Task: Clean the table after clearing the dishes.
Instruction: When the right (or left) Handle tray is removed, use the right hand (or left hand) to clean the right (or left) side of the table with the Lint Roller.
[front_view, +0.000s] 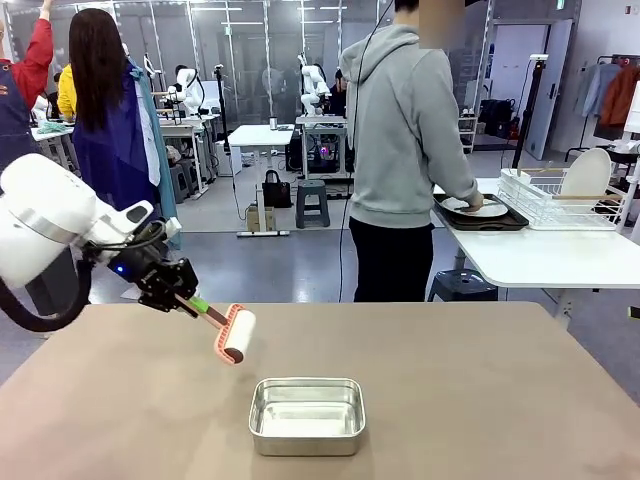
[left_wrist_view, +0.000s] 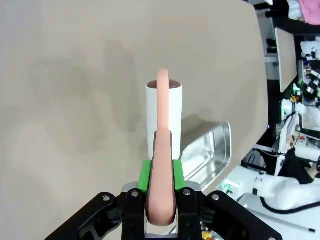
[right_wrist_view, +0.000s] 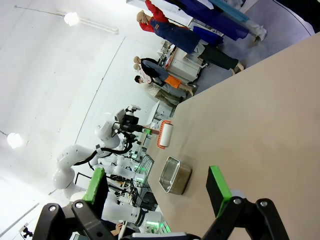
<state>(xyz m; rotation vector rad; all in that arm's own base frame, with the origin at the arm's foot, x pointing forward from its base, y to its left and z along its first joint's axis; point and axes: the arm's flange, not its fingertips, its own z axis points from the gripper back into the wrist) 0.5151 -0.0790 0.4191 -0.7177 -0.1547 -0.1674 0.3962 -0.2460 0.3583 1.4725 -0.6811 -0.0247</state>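
My left gripper (left_wrist_view: 161, 187) is closed on the salmon-pink handle (left_wrist_view: 162, 175) of a lint roller (front_view: 232, 335). The green pads (left_wrist_view: 145, 176) press the handle from both sides. In my left wrist view the handle goes forward from my fingers, and its frame curves over the end of the white roll (left_wrist_view: 164, 117). In the front view my left arm (front_view: 50, 225) comes in from the left side, and the roller hangs tilted over the left part of the table (front_view: 480, 400). The roll stays above the taupe top and does not touch it.

My right gripper (right_wrist_view: 157, 192) is wide open and holds nothing. Its two green pads (right_wrist_view: 218, 183) stand far apart, and between them I see the table top.

Near the front edge, in the middle of the table, there is a small steel pan (front_view: 306, 415). It is close to the roller, a little to the right of it, but apart.

Farther away, behind the table, a person in a grey hoodie (front_view: 405, 150) stands with the back to me, at a white table (front_view: 550, 255) on the right. The hand (front_view: 473, 203) is at a white plate (front_view: 484, 209) that lies on a dark tray (front_view: 480, 218). So the dishes are on that white table. Beside the tray there is a white wire rack (front_view: 560, 200) with another plate (front_view: 585, 175) standing upright in it.
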